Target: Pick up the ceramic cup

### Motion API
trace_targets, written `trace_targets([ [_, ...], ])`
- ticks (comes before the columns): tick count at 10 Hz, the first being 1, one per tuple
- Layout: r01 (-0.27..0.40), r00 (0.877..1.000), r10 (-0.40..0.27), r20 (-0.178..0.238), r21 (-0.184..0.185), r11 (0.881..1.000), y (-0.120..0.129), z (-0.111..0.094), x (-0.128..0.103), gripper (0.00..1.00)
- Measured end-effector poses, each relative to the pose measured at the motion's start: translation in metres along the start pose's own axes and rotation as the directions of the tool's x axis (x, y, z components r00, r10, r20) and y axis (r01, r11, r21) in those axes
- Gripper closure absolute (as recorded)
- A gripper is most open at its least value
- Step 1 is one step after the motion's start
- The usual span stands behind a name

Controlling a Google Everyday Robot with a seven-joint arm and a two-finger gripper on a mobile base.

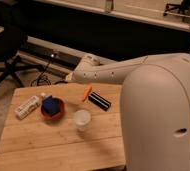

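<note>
The ceramic cup (81,119) is small, white and round and stands upright near the middle of the wooden table (48,150). The red-brown bowl (53,109) sits just left of it with a blue object (50,104) inside. My white arm (113,72) reaches from the right across the table's far edge. My gripper (70,77) is at the arm's end, above the far edge of the table, well behind the cup and apart from it.
A white bottle (27,107) lies at the left of the table. An orange object (87,93) and a black bar (99,101) lie behind the cup. An office chair (5,55) stands at the far left. My white body (158,125) fills the right side.
</note>
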Motion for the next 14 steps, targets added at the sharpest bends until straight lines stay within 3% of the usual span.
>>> trace_targets([
  [3,0.005,1.0,-0.005,-0.003,0.006,1.0,-0.001,0.0,0.001,0.2],
  [4,0.008,1.0,-0.007,-0.022,0.025,1.0,-0.004,-0.004,0.004,0.2],
  [6,0.008,0.999,-0.004,-0.052,0.073,0.997,-0.012,-0.027,0.006,0.2],
  [7,-0.003,0.998,0.008,-0.057,0.096,0.995,-0.017,-0.049,0.004,0.2],
  [9,-0.022,0.997,0.03,-0.068,0.121,0.992,-0.025,-0.075,0.007,0.2],
  [11,-0.054,0.993,0.066,-0.099,0.121,0.991,-0.035,-0.092,0.027,0.2],
  [14,-0.127,0.981,0.139,-0.137,0.088,0.988,-0.052,-0.092,0.067,0.2],
])
